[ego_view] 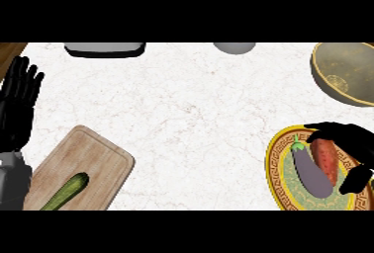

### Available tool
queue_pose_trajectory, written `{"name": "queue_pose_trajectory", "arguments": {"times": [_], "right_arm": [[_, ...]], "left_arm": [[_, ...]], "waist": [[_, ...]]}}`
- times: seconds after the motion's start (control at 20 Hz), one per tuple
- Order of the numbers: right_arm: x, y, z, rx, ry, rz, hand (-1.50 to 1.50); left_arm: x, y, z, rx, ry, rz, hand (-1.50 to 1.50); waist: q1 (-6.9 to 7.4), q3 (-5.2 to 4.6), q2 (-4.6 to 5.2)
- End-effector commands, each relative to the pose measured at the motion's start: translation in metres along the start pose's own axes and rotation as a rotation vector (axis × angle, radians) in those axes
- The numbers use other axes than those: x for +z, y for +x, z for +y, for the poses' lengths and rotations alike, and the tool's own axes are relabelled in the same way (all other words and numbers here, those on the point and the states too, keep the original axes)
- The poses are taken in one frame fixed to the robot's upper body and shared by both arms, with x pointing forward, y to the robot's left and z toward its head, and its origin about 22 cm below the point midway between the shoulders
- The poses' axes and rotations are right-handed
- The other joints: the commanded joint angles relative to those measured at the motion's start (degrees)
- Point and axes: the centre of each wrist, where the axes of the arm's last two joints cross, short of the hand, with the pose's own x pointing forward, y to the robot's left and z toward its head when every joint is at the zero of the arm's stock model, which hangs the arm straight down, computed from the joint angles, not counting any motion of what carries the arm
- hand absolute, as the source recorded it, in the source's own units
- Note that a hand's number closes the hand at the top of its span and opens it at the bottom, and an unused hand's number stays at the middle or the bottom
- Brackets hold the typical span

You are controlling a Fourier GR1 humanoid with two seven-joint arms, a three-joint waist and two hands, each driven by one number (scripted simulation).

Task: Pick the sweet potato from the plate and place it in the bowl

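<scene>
Nearest you, the plate (281, 170) carries an eggplant (309, 170) and the sweet potato (326, 159). Your right hand (349, 143) has its fingers curled around the sweet potato. Left hand (18, 101) rests released at the desk (190, 108) edge. Farthest, the bowl (343, 71).

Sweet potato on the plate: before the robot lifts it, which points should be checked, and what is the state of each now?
1. Right hand is over the sweet potato, fingers curled round it: ok.
2. Sweet potato lifted off the plate: not ok, it seems to lie there.
3. Eggplant is outside the grasp: cannot tell, it lies right against the sweet potato.
4. Bowl has room to receive it: ok, nothing shows inside.
5. Way from plate up to bowl: ok, bare counter between.
6. Left hand is out of the way: ok, resting open at the left edge.
</scene>
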Motion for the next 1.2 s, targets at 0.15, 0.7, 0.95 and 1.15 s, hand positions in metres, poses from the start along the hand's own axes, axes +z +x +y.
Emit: {"name": "queue_pose_trajectory", "arguments": {"times": [0.15, 0.7, 0.95, 1.15], "right_arm": [[-0.014, -0.009, 0.015, 0.034, -0.063, -0.068, 1.50], [0.184, -0.141, -0.035, -0.145, -0.169, 0.616, 1.50], [0.254, -0.162, -0.061, -0.144, -0.250, 0.761, 1.50], [0.278, -0.167, -0.075, -0.128, -0.414, 0.831, 1.50]], "left_arm": [[-0.005, -0.005, -0.003, 0.002, 0.009, 0.003, 0.00], [0.004, -0.005, 0.004, -0.001, 0.039, 0.003, 0.00], [0.001, -0.004, -0.004, 0.015, 0.000, -0.015, 0.00], [-0.004, 0.000, -0.011, 0.017, -0.016, -0.017, 0.00]], "waist": [[0.07, 0.32, 0.26], [-2.56, 1.00, 1.40], [-0.25, 0.96, 1.36], [0.64, 1.05, 1.14]]}}
